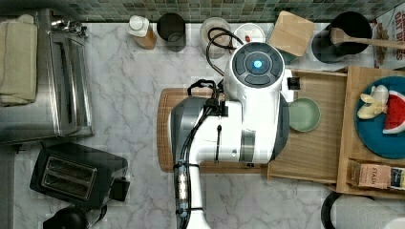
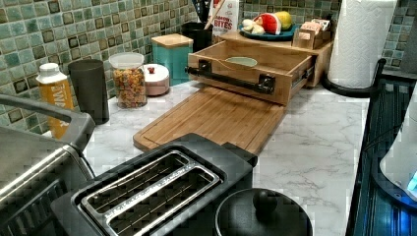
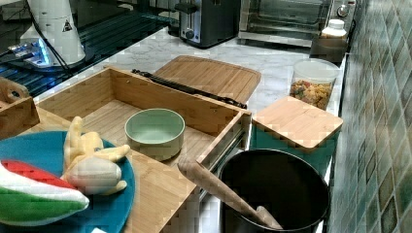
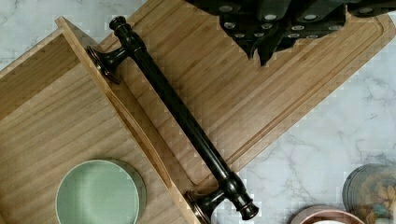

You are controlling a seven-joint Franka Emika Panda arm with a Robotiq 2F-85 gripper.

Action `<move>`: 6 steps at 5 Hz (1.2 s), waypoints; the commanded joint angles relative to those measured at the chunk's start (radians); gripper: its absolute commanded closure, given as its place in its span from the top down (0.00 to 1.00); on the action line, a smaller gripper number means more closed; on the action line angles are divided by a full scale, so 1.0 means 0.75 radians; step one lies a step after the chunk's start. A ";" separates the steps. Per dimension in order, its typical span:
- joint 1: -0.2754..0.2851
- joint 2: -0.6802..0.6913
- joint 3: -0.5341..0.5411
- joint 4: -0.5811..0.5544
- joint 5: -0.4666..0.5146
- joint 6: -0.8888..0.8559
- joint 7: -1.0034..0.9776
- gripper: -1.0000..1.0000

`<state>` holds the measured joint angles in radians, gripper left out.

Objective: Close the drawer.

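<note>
On the marble bench (image 2: 314, 137), the drawer (image 3: 92, 97) stands pulled out over the cutting board (image 2: 216, 118); the gripper (image 4: 271, 28) hovers above, its pincer closed.

- The worktop (image 2: 314, 147) was white marble with grey veins.
- A cutting board (image 2: 211, 118) lay flat on it, in front of the open drawer (image 2: 255, 64).
- A toaster (image 2: 147, 191) stood near the board.
- A pasta jar (image 2: 129, 81), a dark cup (image 2: 90, 91) and a teal canister (image 2: 172, 56) stood along the tiled wall.
- A paper-towel roll (image 2: 361, 42) stood beside the drawer unit.
</note>
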<state>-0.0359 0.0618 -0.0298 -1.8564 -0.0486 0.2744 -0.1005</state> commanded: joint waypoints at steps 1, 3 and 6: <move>-0.005 0.010 -0.005 -0.001 -0.008 0.000 0.000 0.00; -0.003 0.037 0.011 -0.062 0.009 0.113 -0.179 0.00; 0.041 0.124 0.039 -0.158 0.016 0.354 -0.423 0.00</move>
<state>-0.0342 0.1236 -0.0281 -1.9893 -0.0283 0.5493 -0.3457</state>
